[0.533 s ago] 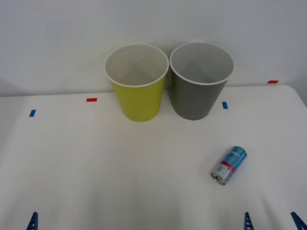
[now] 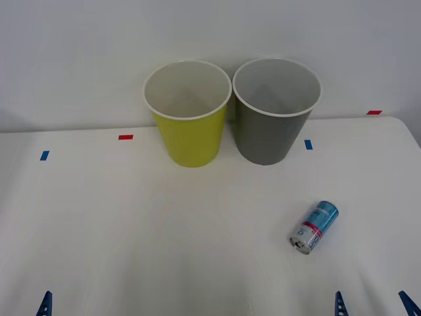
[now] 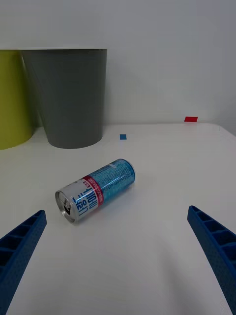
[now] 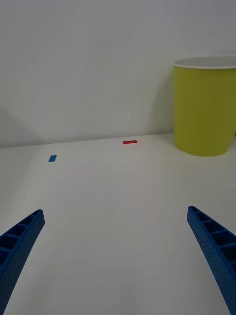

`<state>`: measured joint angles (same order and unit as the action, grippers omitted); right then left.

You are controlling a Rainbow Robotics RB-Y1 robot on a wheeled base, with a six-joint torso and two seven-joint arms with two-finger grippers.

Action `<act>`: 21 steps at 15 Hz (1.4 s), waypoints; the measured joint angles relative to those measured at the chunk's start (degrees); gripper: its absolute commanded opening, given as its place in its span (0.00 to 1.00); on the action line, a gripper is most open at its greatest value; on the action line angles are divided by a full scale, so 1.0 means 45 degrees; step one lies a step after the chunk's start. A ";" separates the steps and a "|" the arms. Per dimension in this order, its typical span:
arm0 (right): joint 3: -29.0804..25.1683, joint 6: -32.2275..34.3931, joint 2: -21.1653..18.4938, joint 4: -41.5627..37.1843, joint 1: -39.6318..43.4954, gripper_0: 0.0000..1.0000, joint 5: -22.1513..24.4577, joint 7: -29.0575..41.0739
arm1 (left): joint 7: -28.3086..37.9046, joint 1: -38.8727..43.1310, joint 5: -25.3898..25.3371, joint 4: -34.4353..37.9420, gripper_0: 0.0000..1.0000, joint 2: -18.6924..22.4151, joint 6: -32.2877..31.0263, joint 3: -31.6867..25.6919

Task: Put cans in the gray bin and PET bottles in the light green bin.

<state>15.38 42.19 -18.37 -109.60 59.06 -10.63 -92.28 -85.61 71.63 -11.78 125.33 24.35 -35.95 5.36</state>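
Right tool (image 3: 118,266) wide, facing can (image 3: 96,189); label script illegible; left tool (image 4: 118,266) wide.

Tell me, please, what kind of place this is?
Probably a robot test bench, not a home: a bare white table against a plain wall, small red and blue tape marks, and just two bins and one can laid out.

Green bin (image 2: 189,125) and gray bin (image 2: 273,122) upright side by side at upper centre, rims almost touching, green on left. Can (image 2: 314,227) on its side at lower right on white worktop (image 2: 145,230), well apart from bins, silver end toward lower left. Blue fingertips (image 2: 339,305) at bottom edge, right pair spread; left tip (image 2: 44,304) at lower left.
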 measured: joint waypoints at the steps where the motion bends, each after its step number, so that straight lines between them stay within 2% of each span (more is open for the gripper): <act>1: 0.0000 0.0000 0.0000 0.0000 0.0000 1.00 0.0000 0.0000 | 0.0000 0.0000 0.0000 0.0000 1.00 0.0000 0.0000 0.0000; 21: 0.0000 0.0000 0.0000 0.0000 0.0000 1.00 0.0000 -0.0001 | 0.0000 0.0000 0.0000 0.0000 1.00 0.0000 0.0000 0.0000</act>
<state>15.38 42.19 -18.37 -109.60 59.06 -10.63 -92.29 -85.61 71.63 -11.78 125.33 24.35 -35.95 5.36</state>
